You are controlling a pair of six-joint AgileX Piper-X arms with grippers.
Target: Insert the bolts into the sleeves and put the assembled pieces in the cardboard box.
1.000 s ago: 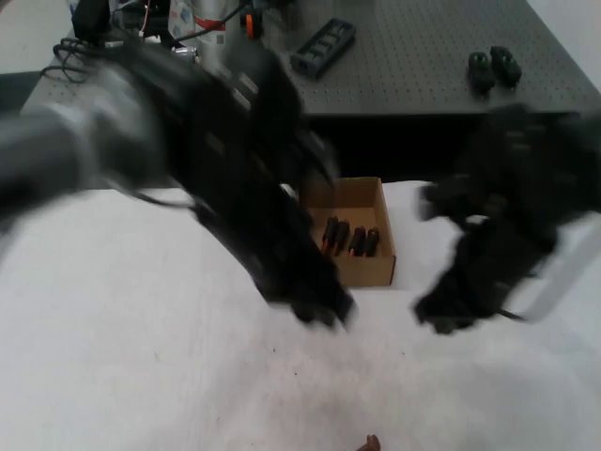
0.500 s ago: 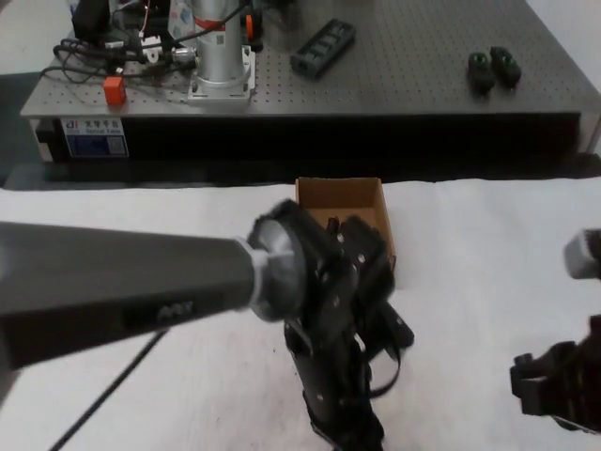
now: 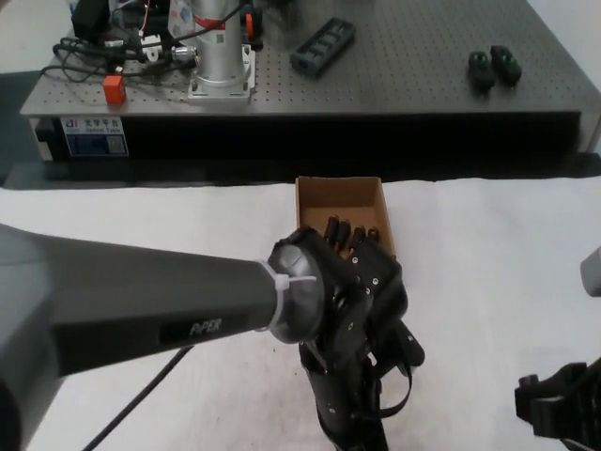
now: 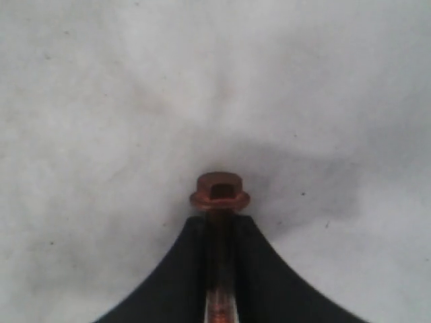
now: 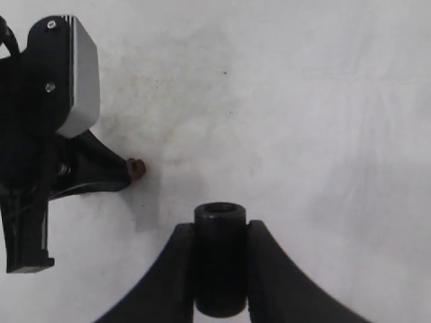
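Left claw (image 4: 220, 219), pinching bolt (image 4: 219, 192), is now lowered at 6 o'clock of cardboard box (image 3: 338, 199) | sleeve (image 5: 219, 262) is pinched by right claw (image 5: 220, 229) | insertion is judged next

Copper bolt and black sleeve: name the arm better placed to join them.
Right, probably. Its jaws hold the black cylindrical sleeve with the open end clear; the left jaws clamp the copper hex-head bolt along its shank, head protruding.

Left arm (image 3: 141, 310): grey tube, pale lettering, silver collar, black screwed wrist, looping black cable. Fingers (image 5: 168, 286) black, tapered.
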